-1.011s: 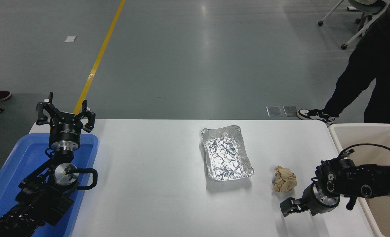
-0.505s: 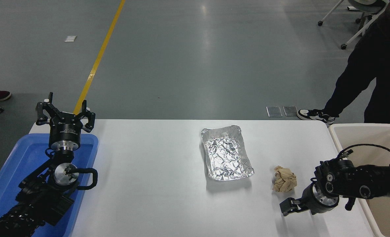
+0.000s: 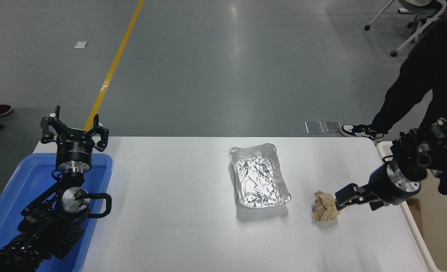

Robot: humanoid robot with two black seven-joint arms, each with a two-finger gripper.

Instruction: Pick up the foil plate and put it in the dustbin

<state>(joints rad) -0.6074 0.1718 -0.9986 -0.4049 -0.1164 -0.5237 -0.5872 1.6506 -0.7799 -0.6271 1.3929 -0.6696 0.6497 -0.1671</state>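
Left arm parked lower left, tool [image 3: 72,130] spread, pointing away. Right arm reaching leftward, tool [image 3: 340,198] low.

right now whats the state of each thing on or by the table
foil plate: upright on the table, empty, not held
brown paper ball: crumpled, on the table, right claw at its right side
dustbin: open-topped, at the table's right edge
blue tray: under the parked left arm
left claw: open

Bright, even overhead light, glare streak on the floor [image 3: 242,56], soft short shadows, sharp focus throughout.
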